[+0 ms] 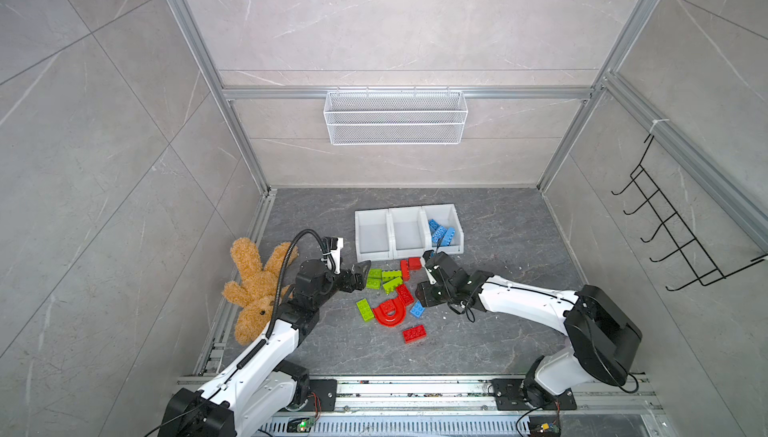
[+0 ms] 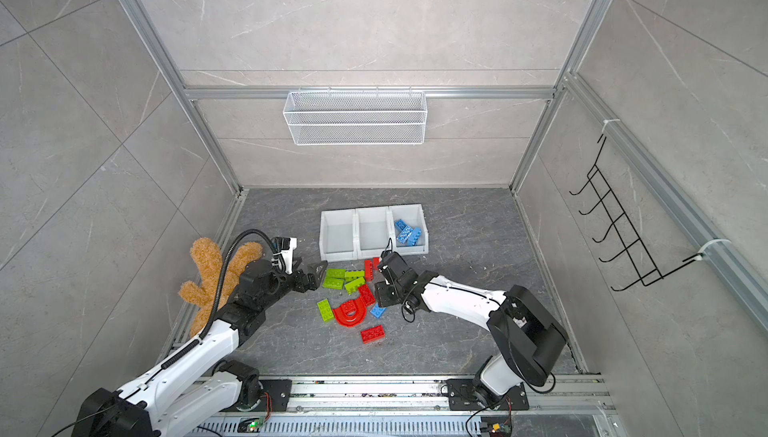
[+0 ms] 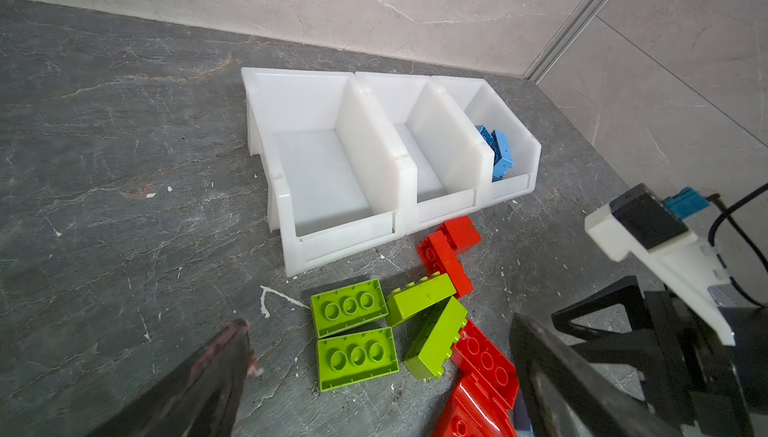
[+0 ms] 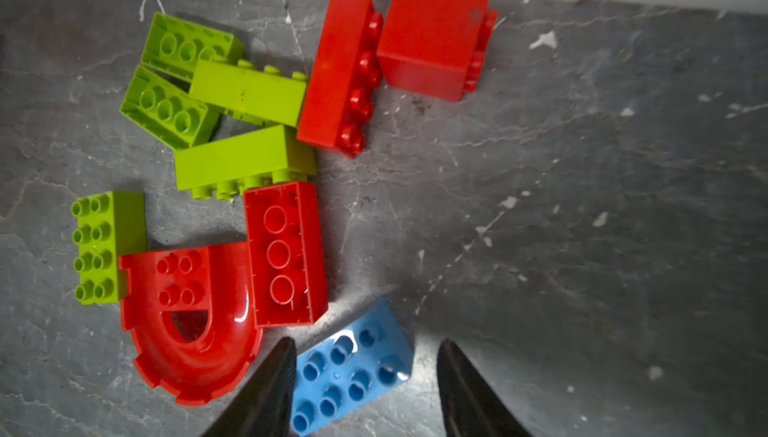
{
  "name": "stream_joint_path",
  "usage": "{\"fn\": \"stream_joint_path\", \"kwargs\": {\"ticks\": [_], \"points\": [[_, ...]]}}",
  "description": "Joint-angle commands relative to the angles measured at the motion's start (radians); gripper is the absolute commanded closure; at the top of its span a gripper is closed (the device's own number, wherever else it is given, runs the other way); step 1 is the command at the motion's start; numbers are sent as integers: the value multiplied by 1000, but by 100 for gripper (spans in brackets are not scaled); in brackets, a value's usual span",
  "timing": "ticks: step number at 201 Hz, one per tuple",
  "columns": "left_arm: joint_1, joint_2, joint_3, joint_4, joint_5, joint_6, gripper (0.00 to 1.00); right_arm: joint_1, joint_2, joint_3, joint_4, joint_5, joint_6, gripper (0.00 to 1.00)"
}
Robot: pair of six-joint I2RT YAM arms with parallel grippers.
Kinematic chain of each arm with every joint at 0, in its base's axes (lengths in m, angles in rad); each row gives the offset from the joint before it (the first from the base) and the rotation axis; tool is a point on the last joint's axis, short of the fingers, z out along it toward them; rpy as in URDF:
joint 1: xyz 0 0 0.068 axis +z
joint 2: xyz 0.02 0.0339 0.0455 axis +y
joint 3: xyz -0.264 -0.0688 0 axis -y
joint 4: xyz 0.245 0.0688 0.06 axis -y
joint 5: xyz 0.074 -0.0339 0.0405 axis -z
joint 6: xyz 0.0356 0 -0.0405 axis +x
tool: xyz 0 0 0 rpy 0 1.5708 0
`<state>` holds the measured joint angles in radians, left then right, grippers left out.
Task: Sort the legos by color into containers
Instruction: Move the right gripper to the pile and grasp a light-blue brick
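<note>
Right end effector [image 4: 365, 352] is low over the worktop [image 1: 498, 331] with its jaws apart, straddling a loose blue brick [image 4: 345, 389]. One finger seems to touch the brick's edge while a gap shows at the other, so I judge the grasp not yet made. Left end effector [image 1: 358, 275] is likewise spread and carries nothing, hanging just beside the green cluster. The containers [image 1: 409, 210], three white bins in a row behind the pile, show how little is sorted. The bin on the right in both top views holds a few blue legos [image 1: 441, 231], and the middle and left bins are bare. Everything else lies on the worktop in front of them. Largest is the red arch [image 1: 382, 319], with a red brick [image 1: 405, 294] touching it. Two more red bricks [image 1: 409, 266] lie just before the bins, and a fourth [image 1: 414, 333] sits apart, nearest the arm bases. Four green bricks [image 1: 384, 279] huddle together and a fifth [image 1: 365, 309] lies beside the arch. By my reckoning blue is one brick from done, while red and green have not been started.
</note>
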<state>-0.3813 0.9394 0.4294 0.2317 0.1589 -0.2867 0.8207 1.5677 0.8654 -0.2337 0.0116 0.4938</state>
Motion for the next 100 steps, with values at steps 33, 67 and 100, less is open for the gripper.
{"fn": "stream_joint_path", "kwargs": {"ticks": [33,67,100], "points": [[2,-4,-3,27,-9,14,0,80,70,2,-18,81,83,42],[3,-8,-4,27,-7,14,0,123,99,42,-110,162,96,41],[2,-11,-3,24,-6,14,0,131,126,56,-138,182,116,39]]}}
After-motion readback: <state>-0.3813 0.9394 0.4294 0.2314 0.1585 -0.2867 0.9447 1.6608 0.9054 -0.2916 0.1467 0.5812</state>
